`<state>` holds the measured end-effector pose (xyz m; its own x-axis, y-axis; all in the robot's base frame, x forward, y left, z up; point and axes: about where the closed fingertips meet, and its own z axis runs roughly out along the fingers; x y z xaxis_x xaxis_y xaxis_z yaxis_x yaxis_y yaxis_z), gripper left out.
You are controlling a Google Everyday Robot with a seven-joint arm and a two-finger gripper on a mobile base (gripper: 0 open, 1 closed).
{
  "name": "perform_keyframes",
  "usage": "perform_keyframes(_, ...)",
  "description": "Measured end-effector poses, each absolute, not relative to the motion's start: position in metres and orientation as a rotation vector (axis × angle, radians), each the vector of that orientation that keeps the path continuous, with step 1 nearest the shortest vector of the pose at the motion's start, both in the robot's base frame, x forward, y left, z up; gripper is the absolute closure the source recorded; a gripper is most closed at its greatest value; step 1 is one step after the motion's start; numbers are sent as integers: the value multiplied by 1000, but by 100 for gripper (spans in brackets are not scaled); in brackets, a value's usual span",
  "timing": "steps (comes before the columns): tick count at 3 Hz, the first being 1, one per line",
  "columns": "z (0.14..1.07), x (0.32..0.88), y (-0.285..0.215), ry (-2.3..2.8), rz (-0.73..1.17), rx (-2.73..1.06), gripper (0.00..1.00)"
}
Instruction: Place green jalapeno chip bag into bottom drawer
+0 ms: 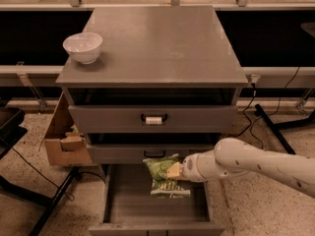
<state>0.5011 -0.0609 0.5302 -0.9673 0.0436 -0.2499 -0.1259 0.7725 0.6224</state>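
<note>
Pinching bag [158, 168] mid-right, pincer [175, 171] over bottom drawer [147, 209]

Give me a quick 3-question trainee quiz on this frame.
1. True or false: the bottom drawer is pulled open.
2. Where is the gripper? A) at the top drawer's labelled handle B) over the open bottom drawer, holding the green jalapeno chip bag C) inside the cardboard box
3. What sits on the cabinet top, left side?
Key: 1 true; 2 B; 3 a white bowl.
</note>
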Motion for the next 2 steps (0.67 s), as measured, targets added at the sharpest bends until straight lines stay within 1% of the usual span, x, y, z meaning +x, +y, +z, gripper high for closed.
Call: perform_keyframes(2, 431, 564, -62, 2778, 1079, 52, 100)
